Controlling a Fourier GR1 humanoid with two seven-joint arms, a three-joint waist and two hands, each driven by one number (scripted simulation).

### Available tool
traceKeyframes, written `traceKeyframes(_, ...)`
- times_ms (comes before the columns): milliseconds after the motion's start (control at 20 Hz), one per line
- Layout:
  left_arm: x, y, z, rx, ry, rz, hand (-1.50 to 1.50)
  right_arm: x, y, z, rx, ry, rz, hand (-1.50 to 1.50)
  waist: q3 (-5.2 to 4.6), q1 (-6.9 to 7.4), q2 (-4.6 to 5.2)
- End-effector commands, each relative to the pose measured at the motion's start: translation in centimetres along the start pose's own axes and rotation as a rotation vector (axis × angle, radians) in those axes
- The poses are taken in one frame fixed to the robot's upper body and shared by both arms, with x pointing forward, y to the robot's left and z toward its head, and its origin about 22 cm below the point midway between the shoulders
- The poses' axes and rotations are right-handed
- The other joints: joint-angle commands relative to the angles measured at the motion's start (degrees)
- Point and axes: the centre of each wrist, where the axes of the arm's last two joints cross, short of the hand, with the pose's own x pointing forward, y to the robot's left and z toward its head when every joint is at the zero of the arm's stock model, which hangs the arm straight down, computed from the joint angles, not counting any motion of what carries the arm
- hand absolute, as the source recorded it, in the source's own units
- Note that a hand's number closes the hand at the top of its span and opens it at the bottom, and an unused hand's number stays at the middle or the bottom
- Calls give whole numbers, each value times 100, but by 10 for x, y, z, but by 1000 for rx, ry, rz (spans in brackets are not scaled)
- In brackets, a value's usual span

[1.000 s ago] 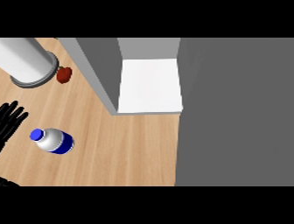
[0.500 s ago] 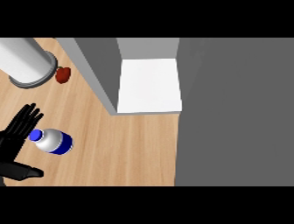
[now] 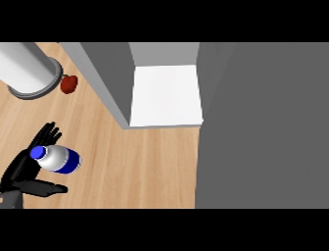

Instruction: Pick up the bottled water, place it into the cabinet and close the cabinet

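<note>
Reaching stage only: left hand [image 3: 24, 164] spread open beside bottled water [image 3: 58, 159], no grasp yet; cabinet [image 3: 166, 95] open, placing and closing remain.

White bottled water [image 3: 58, 159] with blue cap and band, black left hand [image 3: 24, 171], red fruit [image 3: 68, 84] (small), pale wood counter [image 3: 153, 166]

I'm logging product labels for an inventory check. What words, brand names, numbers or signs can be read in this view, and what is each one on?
None can be read.
Bottled water: white body, blue cap and blue band, no lettering visible.
Cabinet: plain grey and white surfaces, no sign.
White cylinder on its grey base: unmarked.
Small red item beside it: unmarked.
Left hand: plain black, no marking.
</note>
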Motion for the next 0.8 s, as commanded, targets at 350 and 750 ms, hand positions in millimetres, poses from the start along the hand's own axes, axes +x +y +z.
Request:
traceKeyframes(350,-28,-24,-10,-117,-20,200,-150,16,-3,9,2,-31,-5,-150,-5,-94,-4)
traceKeyframes(750,-34,-17,-2,-63,-38,259,150,30,5,8,4,-25,-1,-150,-14,-8,23)
